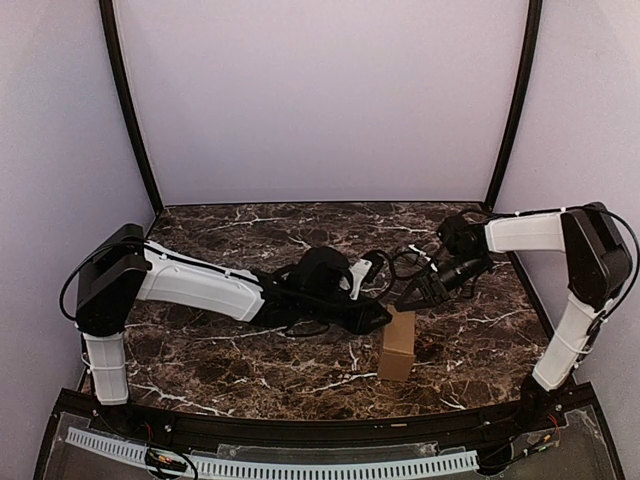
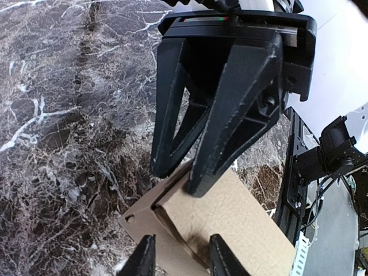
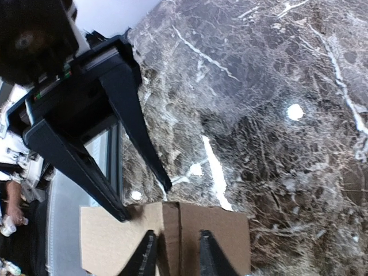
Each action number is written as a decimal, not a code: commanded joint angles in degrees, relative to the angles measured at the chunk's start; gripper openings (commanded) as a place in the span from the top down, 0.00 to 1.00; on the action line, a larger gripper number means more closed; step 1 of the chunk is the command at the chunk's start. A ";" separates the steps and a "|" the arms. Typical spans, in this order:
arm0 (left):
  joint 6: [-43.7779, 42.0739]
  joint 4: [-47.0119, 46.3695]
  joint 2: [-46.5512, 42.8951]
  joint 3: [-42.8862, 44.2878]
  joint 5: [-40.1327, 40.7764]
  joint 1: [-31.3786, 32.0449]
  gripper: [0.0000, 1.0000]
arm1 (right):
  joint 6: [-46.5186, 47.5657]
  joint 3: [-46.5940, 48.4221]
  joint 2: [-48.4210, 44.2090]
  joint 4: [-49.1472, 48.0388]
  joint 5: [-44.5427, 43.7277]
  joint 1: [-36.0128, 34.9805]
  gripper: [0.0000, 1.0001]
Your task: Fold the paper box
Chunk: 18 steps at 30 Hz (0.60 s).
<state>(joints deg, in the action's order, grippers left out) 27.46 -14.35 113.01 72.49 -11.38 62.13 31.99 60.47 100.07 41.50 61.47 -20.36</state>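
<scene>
The paper box (image 1: 397, 345) is a small upright brown cardboard box on the marble table (image 1: 230, 365), right of centre. Both grippers meet at its top. My left gripper (image 1: 378, 318) reaches in from the left. In its wrist view its fingertips (image 2: 148, 247) stand part-way apart over a folded seam of the box (image 2: 247, 224). My right gripper (image 1: 413, 298) comes from the right, and its tips straddle a narrow cardboard strip (image 3: 171, 230). One finger of the right gripper (image 2: 198, 184) presses on the box. Whether either gripper pinches cardboard I cannot tell.
Two black slanting posts (image 1: 135, 110) (image 1: 512, 110) flank the back of the table against pale walls. A white slotted strip (image 1: 300, 465) and a black rail run along the near edge. Loose black cables (image 1: 400, 262) hang between the two wrists.
</scene>
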 commanded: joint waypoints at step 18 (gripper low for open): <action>-10.01 3.97 -0.11 8.32 -11.90 -5.44 0.56 | 6.59 -7.55 -32.90 3.53 -16.23 0.06 0.52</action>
<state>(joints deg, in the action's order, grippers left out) 19.22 -10.96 109.80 76.84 -14.90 56.49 37.12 55.68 71.05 43.77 46.70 -20.58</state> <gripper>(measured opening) 0.441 0.469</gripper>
